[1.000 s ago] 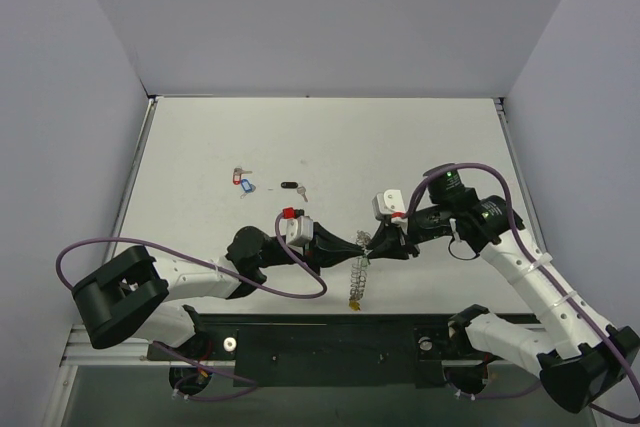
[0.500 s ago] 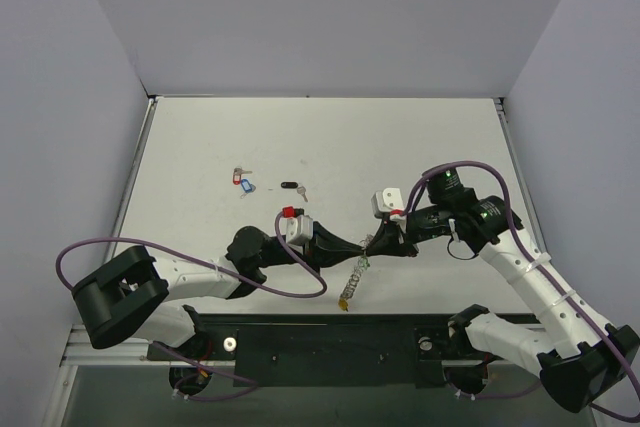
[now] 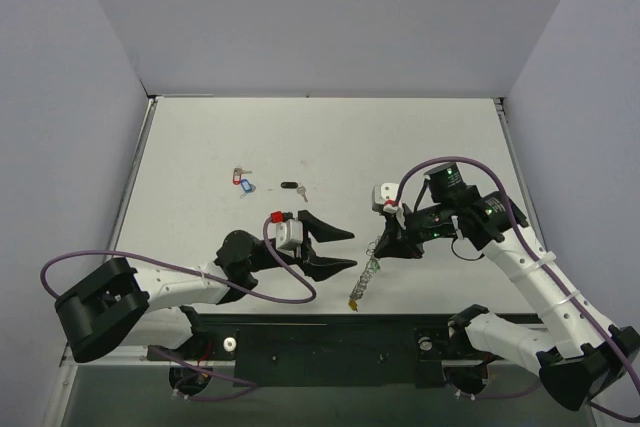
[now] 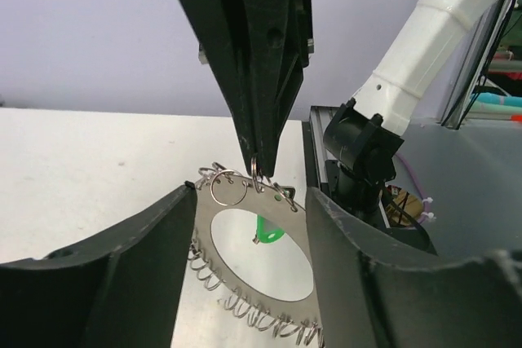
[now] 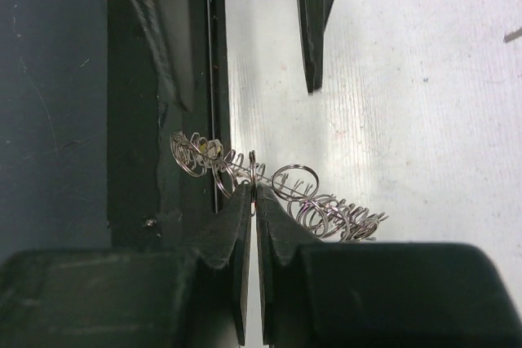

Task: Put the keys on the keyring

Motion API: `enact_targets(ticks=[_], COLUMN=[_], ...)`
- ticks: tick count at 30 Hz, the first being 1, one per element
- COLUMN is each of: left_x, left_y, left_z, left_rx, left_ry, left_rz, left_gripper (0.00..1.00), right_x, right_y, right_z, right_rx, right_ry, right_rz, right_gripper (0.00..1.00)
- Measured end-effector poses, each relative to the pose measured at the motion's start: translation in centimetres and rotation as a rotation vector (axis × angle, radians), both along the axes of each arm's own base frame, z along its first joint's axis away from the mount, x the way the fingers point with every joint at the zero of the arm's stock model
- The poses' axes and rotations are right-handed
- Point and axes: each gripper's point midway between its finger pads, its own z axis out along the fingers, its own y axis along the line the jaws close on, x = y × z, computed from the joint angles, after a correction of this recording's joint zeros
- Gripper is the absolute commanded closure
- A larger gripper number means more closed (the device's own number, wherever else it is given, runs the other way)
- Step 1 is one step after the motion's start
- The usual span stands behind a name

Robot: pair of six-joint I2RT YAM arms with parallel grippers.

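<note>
Soft, even overhead light fills the top view — the white table (image 3: 330,147) is bright, and shadows under the arms are short and faint. From the right wrist, glare washes the table toward 2 o'clock, and the right gripper (image 5: 254,189) blurs at 6 o'clock. The left gripper (image 4: 251,197) looms dark and soft — the keyring (image 4: 232,289) is sharper and glinting.

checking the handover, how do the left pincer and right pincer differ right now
The left pincer stands wide open; the right pincer is shut. The left pincer holds nothing, while the right pincer pinches a small loop on the edge of the keyring. Both are black and point toward each other.
</note>
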Motion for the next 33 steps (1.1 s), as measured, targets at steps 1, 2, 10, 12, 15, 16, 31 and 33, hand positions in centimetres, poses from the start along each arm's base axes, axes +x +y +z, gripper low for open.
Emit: enact_targets(ticks=[1, 2, 10, 12, 15, 16, 31, 33], left_x=[-0.1, -0.1, 0.7, 0.9, 1.2, 1.2, -0.1, -0.2], left_y=[0.2, 0.4, 0.0, -0.7, -1.8, -2.2, -5.2, -5.4], left_z=[0.5, 1.1, 3.8, 3.4, 2.6, 2.4, 0.4, -0.3], left_rx=[-0.006, -0.003, 0.034, 0.058, 0.096, 0.107, 0.196, 0.221], left_ry=[-0.022, -0.045, -0.139, -0.126, -0.105, -0.099, -0.092, -0.091], left_rz=[0.006, 0.014, 0.046, 0.033, 0.015, 0.009, -0.072, -0.077], left_gripper=[0.31, 0.31, 0.45, 0.49, 0.50, 0.51, 0.57, 0.58], right_x=[0.1, 0.1, 0.3, 0.4, 0.4, 0.4, 0.4, 0.4], right_y=[-0.2, -0.3, -1.9, -2.2, -2.5, -2.6, -2.8, -2.8], right_z=[0.1, 0.2, -0.5, -0.7, -0.9, -0.9, -1.0, -1.0], right_rx=[-0.013, -0.027, -0.151, -0.173, -0.195, -0.199, -0.214, -0.214], right_ry=[0.006, 0.014, 0.082, 0.089, 0.091, 0.090, 0.086, 0.086], right_rz=[-0.011, -0.023, -0.116, -0.132, -0.144, -0.147, -0.153, -0.153], right_gripper=[1.00, 1.00, 1.00, 1.00, 1.00, 1.00, 1.00, 1.00])
